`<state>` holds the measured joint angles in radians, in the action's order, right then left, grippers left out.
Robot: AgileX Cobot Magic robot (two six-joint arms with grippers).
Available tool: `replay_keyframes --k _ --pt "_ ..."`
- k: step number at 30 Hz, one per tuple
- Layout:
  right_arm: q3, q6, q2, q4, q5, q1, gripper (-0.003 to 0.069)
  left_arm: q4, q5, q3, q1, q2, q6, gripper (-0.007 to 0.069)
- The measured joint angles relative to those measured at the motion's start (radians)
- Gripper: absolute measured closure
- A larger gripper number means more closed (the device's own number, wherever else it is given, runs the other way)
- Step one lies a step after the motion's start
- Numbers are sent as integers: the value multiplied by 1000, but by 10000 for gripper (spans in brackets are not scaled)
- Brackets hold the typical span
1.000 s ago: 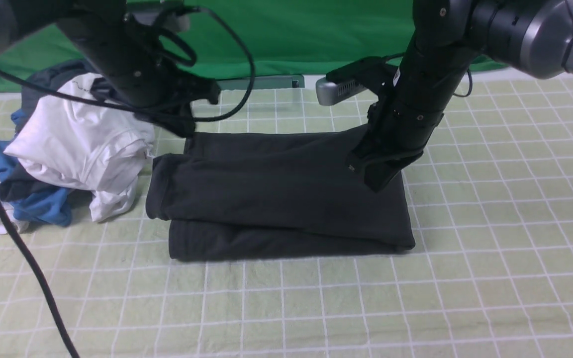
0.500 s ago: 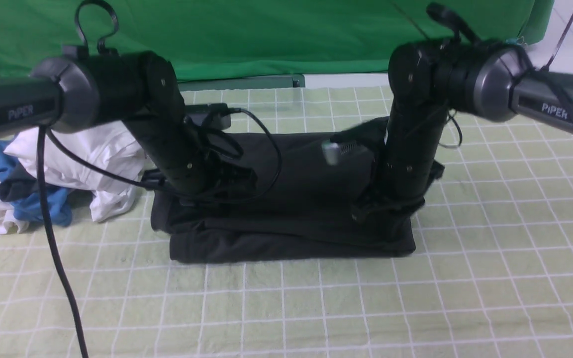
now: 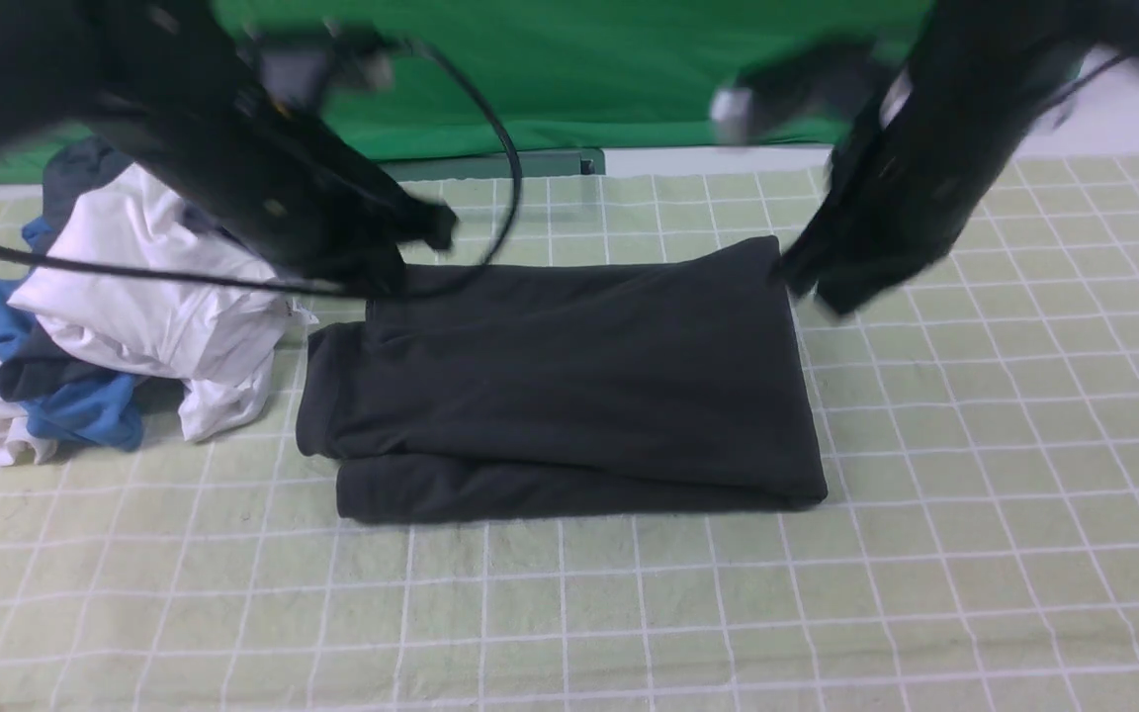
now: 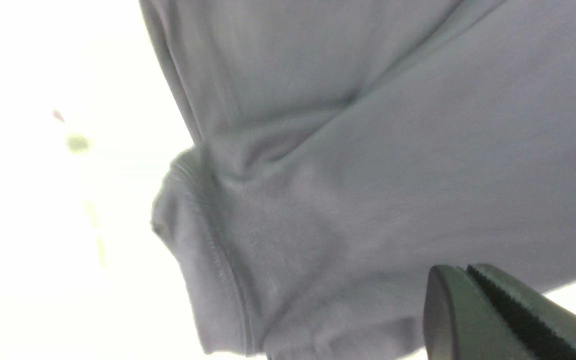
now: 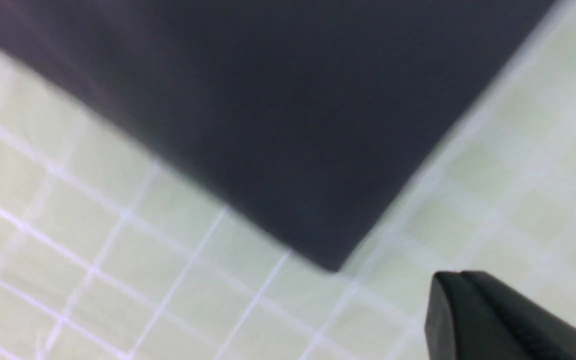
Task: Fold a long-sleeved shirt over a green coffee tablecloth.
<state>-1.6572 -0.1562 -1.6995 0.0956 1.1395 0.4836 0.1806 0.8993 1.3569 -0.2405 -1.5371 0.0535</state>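
Note:
The black long-sleeved shirt (image 3: 560,386) lies folded into a flat rectangle on the green coffee tablecloth (image 3: 975,494), a sleeve cuff at its left end. My left gripper (image 3: 387,279) hovers blurred over the shirt's far left corner. The right gripper (image 3: 824,294) hangs just off the far right corner. In the left wrist view the shirt (image 4: 343,150) covers the middle and right of the picture and the left gripper (image 4: 468,272) is shut and empty. In the right wrist view a shirt corner (image 5: 268,100) lies on the tablecloth (image 5: 93,225), and the right gripper (image 5: 460,277) is shut on nothing.
A heap of white and blue garments (image 3: 125,297) sits left of the shirt, touching its left end. A plain deep-green backdrop (image 3: 579,69) hangs behind the table. A black cable (image 3: 502,168) loops from the left arm.
Half a second ago both arms were low on the shirt's two ends. They have since lifted and drawn back toward its far corners, leaving the shirt flat.

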Motion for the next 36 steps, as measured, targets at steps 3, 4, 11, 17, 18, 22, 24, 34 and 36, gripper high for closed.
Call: replay_keyframes --k 3,4,11,17,18,22,24,34,36 --pt "6 11 165 -12 -59 -3 657 -3 8 -15 0 156 -8 613" --pt "6 12 178 -12 -65 -3 657 -3 8 -19 0 180 -8 613" --pt "232 15 653 -19 -365 -3 657 -1 -60 -194 0 600 -9 613" --pt "633 14 1019 -32 -709 -3 657 -17 -171 -447 0 941 -81 613" --pt "709 14 1077 -34 -773 -3 657 -23 -206 -500 0 999 -100 613" --pt "999 43 1291 -39 -1016 -3 657 -28 -348 -726 0 1209 -126 613" --pt "1096 64 1365 -39 -1090 -3 657 -28 -411 -812 0 1276 -129 613" --pt "1259 88 1527 -39 -1299 -3 627 -23 -609 -1020 0 1369 -129 613" --pt "1259 89 1528 -39 -1303 -3 608 -23 -627 -1021 0 1369 -129 613"
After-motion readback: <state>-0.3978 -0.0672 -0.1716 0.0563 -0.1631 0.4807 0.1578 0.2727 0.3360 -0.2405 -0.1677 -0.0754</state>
